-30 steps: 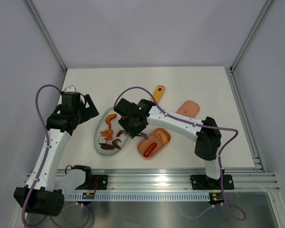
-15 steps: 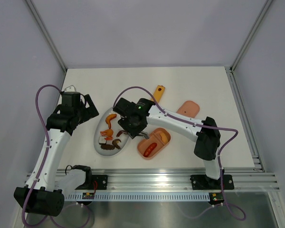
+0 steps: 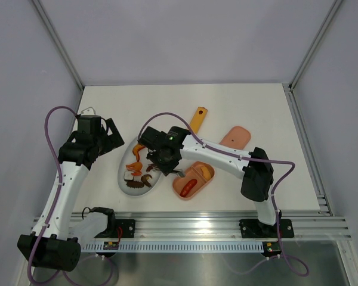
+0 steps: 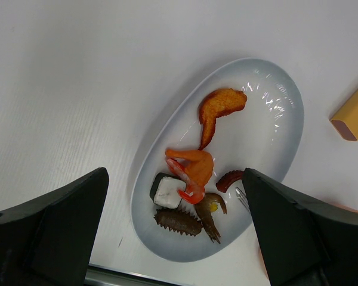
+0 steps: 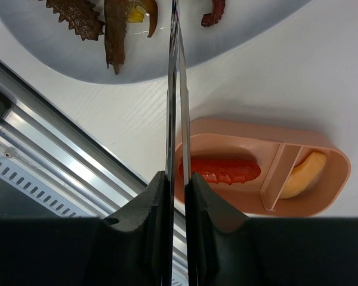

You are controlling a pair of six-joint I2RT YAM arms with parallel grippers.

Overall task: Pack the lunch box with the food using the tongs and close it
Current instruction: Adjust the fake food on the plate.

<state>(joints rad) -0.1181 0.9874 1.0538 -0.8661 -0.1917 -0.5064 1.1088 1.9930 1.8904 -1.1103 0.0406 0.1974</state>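
Note:
My right gripper [image 5: 176,179] is shut on the tongs [image 5: 174,89]. Their two silvery arms are squeezed almost together and reach over the white plate [image 5: 244,36]; the tips run off the top of the right wrist view. In the left wrist view a tongs tip [image 4: 242,199] lies beside a dark-red curl [image 4: 228,179] and a brown shrimp [image 4: 212,211]. An orange shrimp, a fried chicken wing, a drumstick, a dark-and-white cube [image 4: 167,192] and a spiky brown piece [image 4: 178,220] also lie on the plate. The lunch box [image 5: 328,196] holds a red sausage [image 5: 224,170] and an orange piece [image 5: 301,176]. My left gripper [image 4: 174,173] hangs open above the plate.
The pink lid [image 3: 235,137] lies on the table just beyond my right arm. A yellow-orange flat bar [image 3: 197,117] lies behind the plate [image 3: 126,185]. The metal rail [image 5: 42,149] runs along the near table edge, close to the lunch box [image 3: 204,185].
My right gripper has squeezed the tongs' arms closer together and shifted slightly left over the plate. The left arm has not moved.

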